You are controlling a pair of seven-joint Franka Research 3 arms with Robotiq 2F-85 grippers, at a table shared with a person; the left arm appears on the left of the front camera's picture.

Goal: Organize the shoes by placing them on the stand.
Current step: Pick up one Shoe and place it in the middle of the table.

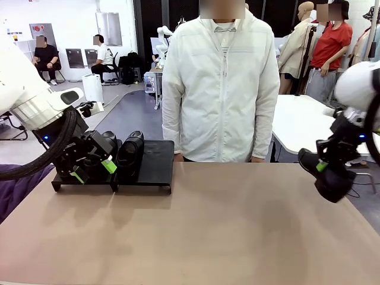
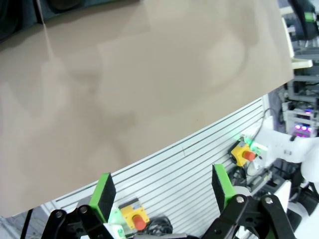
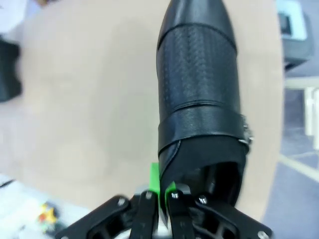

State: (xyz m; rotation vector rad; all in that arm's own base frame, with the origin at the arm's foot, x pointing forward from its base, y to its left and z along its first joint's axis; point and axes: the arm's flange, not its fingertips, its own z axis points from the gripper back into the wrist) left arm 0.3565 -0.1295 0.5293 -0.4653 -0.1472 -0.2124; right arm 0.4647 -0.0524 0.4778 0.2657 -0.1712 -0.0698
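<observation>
Tan table [image 1: 237,237]: right gripper [image 1: 321,167] pinched a shoe [image 3: 199,94] by its collar, far right of the stand [image 1: 155,155]; left gripper [image 2: 164,191] hung spread.

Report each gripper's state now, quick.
Left gripper: open, holding nothing.
Right gripper: shut on a shoe, fingers pinching its collar.

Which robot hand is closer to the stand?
The left. The left hand hangs open right at the stand, in front of the shoes on it. The right hand is far off at the table's other side, holding a shoe.
</observation>
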